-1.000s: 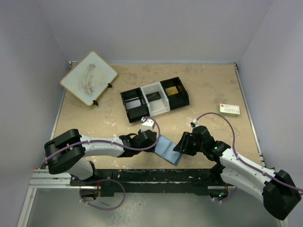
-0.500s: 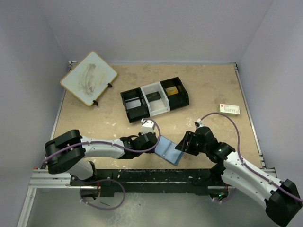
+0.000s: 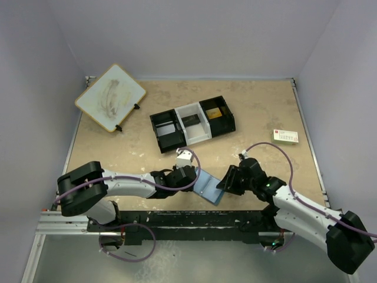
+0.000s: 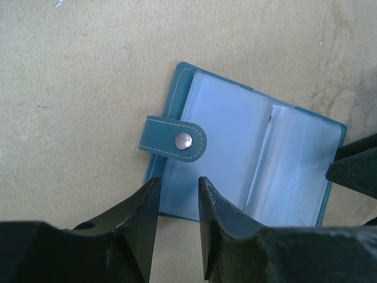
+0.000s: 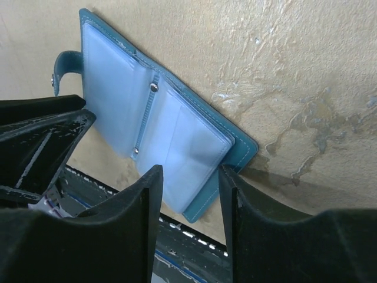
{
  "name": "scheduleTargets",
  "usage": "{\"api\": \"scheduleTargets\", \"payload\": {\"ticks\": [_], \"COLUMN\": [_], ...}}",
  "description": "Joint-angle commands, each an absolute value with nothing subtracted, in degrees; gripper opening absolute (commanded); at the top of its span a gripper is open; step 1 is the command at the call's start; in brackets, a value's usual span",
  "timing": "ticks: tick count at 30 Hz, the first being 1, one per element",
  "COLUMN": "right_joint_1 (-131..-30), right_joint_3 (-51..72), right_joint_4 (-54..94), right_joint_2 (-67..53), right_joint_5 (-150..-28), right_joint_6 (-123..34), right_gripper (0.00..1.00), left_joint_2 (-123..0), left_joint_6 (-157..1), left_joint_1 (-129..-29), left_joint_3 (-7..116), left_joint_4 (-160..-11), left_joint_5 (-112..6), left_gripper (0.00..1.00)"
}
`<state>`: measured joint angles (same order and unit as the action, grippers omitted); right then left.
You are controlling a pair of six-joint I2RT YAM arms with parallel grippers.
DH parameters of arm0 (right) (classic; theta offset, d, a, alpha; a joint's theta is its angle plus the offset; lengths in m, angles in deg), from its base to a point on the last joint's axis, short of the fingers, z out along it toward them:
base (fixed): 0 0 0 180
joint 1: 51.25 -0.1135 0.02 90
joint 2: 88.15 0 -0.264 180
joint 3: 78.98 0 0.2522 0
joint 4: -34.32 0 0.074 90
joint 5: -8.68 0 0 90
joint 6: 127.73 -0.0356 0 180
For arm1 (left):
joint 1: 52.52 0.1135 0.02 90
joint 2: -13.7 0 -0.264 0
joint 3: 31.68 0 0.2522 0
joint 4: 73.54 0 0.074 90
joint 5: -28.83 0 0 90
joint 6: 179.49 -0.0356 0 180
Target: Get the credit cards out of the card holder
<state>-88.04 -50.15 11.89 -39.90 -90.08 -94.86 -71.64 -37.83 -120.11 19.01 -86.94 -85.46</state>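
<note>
Card holder lies open flat on the tabletop near its front edge, snap tab folded over a pale pocket, as the left fingers stand slightly parted over one edge and the right fingers spread astride the opposite corner.

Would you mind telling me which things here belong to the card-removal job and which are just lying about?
Job in hand: card holder, left gripper, right gripper.
Lying about: three-compartment tray, smudged white board, white box with green and red print.
</note>
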Motion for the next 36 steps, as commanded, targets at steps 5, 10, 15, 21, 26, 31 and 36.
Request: {"api": "scheduleTargets", "payload": {"ticks": [5,10,15,21,26,31,36], "right_joint_1": [-88.09,-88.08,-88.12,-88.15,-88.08,-88.13,-88.08], "right_joint_3": [-47.97,-46.79,-46.02,-42.77,-44.35,-47.80,-48.13], "right_joint_4": [15.93,17.26,18.75,7.07,5.78,11.65,13.73], "right_joint_2": [-40.73,-37.47,-36.52,-37.91,-40.84,-38.99,-36.61], "right_joint_5": [-92.68,-92.98,-93.90,-85.05,-85.10,-90.20,-90.57], "right_joint_6": [-93.96,-93.18,-92.83,-91.26,-92.03,-93.18,-93.09], "right_gripper": [0.42,0.43,0.43,0.50,0.51,0.51,0.51], "left_joint_2": [-73.48,-73.74,-73.75,-73.05,-72.88,-72.98,-73.29], "left_joint_6": [-37.27,-36.85,-36.38,-35.61,-36.02,-36.54,-36.89], "left_joint_1": [-121.21,-121.76,-122.17,-122.30,-122.30,-122.37,-122.39], "left_joint_3": [20.89,21.06,21.19,21.40,21.87,22.06,22.33], "left_joint_4": [-85.67,-85.28,-85.65,-87.53,-88.60,-88.36,-88.32], "left_joint_5": [-86.03,-86.26,-86.95,-88.60,-88.90,-88.61,-88.46], "left_gripper": [0.30,0.30,0.30,0.29,0.31,0.32,0.33]}}
